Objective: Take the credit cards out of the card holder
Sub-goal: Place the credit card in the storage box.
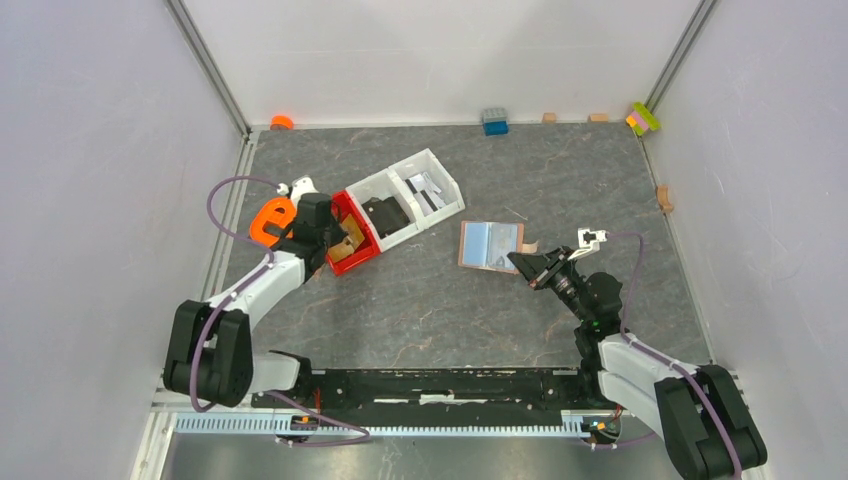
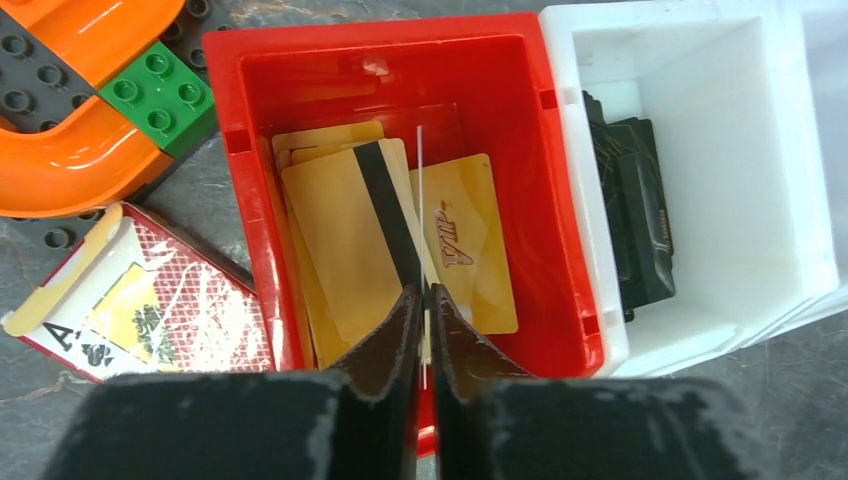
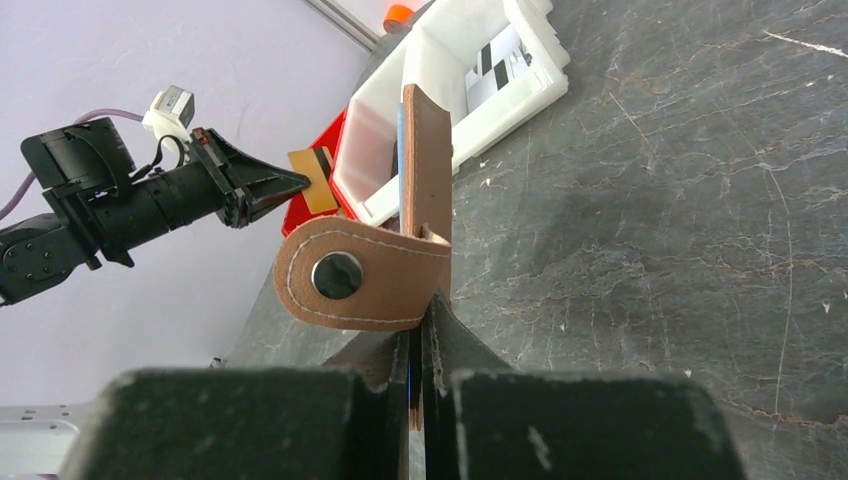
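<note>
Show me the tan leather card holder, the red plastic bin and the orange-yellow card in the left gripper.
Tan leather card holder [image 3: 360,275]: right wrist view, on its rounded snap tab.
Red plastic bin [image 2: 380,30]: left wrist view, on its far rim.
Orange-yellow card [image 3: 318,190]: right wrist view, on its face.

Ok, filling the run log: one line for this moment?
left gripper: shut on yellow card over red bin | right gripper: shut on holder edge | blue card in holder

The left arm [image 1: 262,287] and right arm [image 1: 632,362] wore white shells between bulky black joints — a mauve cable [image 1: 222,190] looped along each. Both carried small white wrist cameras [image 1: 300,187], and the left gripper [image 2: 422,300] had black wedge fingers [image 2: 380,350] with scuffed, whitened edges.
</note>
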Controlling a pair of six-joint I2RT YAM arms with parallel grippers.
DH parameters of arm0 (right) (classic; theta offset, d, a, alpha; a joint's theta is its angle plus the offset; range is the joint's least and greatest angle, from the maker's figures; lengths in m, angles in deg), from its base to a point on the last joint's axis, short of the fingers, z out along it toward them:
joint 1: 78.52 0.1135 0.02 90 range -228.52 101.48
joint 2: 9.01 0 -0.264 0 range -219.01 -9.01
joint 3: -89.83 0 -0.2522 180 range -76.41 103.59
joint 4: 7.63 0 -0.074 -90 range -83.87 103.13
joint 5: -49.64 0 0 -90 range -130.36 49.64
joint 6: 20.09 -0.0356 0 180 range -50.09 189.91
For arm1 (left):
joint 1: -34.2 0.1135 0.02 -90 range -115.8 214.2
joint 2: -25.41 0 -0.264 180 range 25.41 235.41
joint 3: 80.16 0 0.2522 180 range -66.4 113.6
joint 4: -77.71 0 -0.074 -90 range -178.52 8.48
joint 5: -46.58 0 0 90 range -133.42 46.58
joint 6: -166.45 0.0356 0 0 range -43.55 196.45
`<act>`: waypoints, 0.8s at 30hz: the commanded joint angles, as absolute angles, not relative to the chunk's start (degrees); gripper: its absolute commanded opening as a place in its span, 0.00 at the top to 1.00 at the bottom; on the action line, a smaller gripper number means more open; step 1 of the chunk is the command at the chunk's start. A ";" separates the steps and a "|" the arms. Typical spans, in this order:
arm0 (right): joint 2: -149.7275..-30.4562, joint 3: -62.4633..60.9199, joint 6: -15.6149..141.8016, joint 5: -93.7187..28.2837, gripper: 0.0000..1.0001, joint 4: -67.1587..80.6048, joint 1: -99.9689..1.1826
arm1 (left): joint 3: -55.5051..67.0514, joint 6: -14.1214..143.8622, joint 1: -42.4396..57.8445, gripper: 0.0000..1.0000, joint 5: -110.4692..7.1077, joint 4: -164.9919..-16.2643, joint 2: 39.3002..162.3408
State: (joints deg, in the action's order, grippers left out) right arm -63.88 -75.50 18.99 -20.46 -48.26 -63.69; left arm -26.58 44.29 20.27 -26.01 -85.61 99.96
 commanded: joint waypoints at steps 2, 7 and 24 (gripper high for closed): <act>-64.12 -73.33 18.86 -19.60 1.00 -52.29 -63.95 | -24.52 42.61 21.68 0.76 -26.89 -88.11 99.93; -65.07 -73.15 19.02 -19.29 1.00 -52.58 -63.92 | -26.58 41.08 21.50 0.41 -25.55 -88.18 94.07; -72.59 -72.46 11.29 -9.61 1.00 -71.09 -63.86 | -34.83 40.99 7.65 0.00 -56.18 -111.39 91.03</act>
State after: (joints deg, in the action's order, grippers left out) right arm -70.86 -74.60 15.19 -13.64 -59.24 -63.69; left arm -34.12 41.99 9.62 -46.58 -99.86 87.61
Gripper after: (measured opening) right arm 0.022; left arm 0.994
